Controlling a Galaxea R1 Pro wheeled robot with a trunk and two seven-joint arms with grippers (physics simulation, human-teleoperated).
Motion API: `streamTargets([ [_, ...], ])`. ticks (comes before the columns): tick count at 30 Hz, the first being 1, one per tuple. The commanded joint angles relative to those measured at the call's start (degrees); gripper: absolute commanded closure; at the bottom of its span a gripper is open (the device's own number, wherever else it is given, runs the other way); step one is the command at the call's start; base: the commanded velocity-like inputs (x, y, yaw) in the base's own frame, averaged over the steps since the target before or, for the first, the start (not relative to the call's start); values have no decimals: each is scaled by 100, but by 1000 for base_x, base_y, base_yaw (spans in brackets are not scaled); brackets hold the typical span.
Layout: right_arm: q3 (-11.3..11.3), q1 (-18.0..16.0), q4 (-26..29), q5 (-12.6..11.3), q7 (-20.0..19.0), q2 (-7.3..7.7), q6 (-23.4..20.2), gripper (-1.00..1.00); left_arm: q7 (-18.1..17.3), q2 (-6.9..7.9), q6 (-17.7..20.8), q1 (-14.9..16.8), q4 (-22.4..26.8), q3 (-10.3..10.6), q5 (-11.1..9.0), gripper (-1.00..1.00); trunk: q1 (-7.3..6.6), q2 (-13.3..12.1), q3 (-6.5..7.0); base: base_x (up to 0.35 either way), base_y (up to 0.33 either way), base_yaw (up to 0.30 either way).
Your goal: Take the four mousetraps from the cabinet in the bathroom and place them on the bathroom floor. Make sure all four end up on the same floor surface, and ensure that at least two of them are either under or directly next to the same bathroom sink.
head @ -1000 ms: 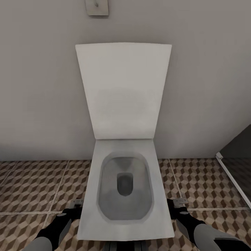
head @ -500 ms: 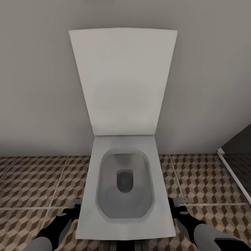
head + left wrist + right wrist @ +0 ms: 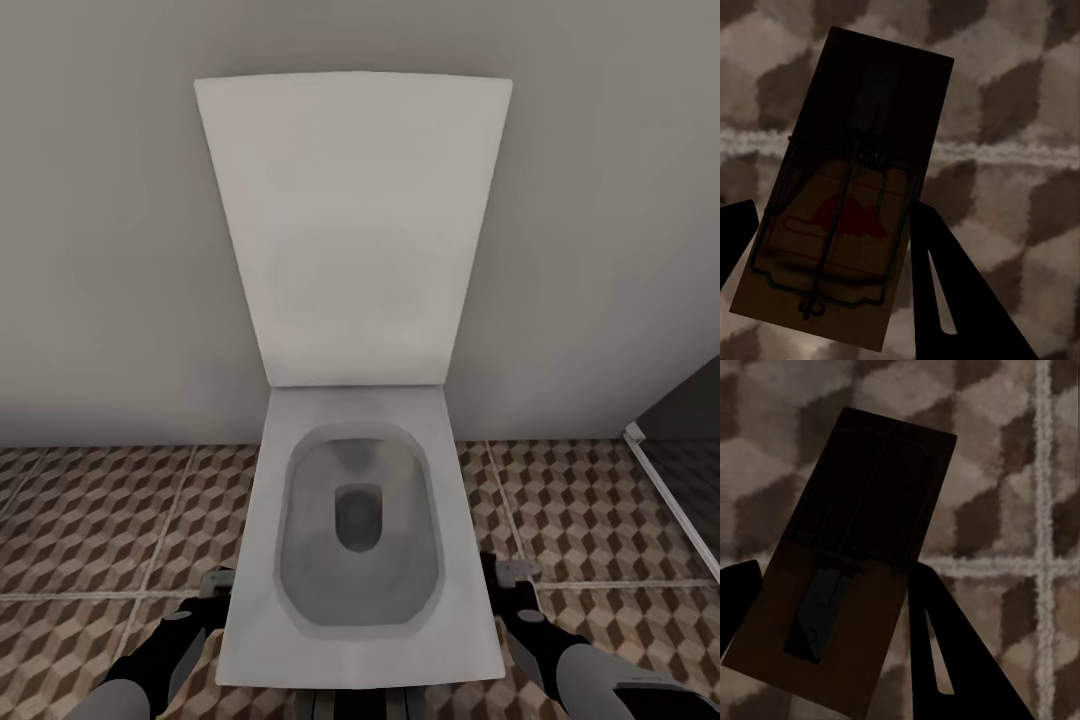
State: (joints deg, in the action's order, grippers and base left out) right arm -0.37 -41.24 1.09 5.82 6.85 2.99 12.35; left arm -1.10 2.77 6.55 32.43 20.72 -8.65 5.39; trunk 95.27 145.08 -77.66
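In the left wrist view a tan mousetrap (image 3: 847,202) with dark wire and a red mark sits between the dark fingers of my left gripper (image 3: 832,255), which is shut on it above the cube-patterned bathroom floor (image 3: 1020,112). My right gripper (image 3: 825,615) is likewise shut on a second mousetrap (image 3: 859,555), seen over the tiles (image 3: 1005,450). In the head view the left gripper (image 3: 215,592) and the right gripper (image 3: 515,582) hang low on either side of a toilet. The cabinet and the sink are out of view.
A white toilet (image 3: 355,540) with its lid raised stands straight ahead against a grey wall (image 3: 100,250). Patterned floor tiles (image 3: 90,520) spread to both sides. A dark panel with a white frame (image 3: 670,490) stands at the right.
The head view has closed in on the toilet, so its lid looks larger and higher in the picture. Both grippers stay shut on their mousetraps.
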Motion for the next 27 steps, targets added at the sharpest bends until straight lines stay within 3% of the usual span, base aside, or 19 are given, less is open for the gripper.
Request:
streamTargets([
  [1,-6,-2,-8,60,35,0,48,100,-22,-5,30,0,13,-40,59,100,-1,1,-4,0,0,0],
  [11,-6,39,-17,60,35,55,375,100,-27,-2,30,0,18,-41,59,100,-1,1,-4,0,0,0],
  [20,-6,45,-20,60,35,63,407,100,-30,4,28,0,20,-45,57,100,22,13,-203,0,0,0],
  [27,-6,45,-21,60,35,69,409,100,-30,11,22,0,32,-45,53,100,22,13,-203,0,0,0],
])
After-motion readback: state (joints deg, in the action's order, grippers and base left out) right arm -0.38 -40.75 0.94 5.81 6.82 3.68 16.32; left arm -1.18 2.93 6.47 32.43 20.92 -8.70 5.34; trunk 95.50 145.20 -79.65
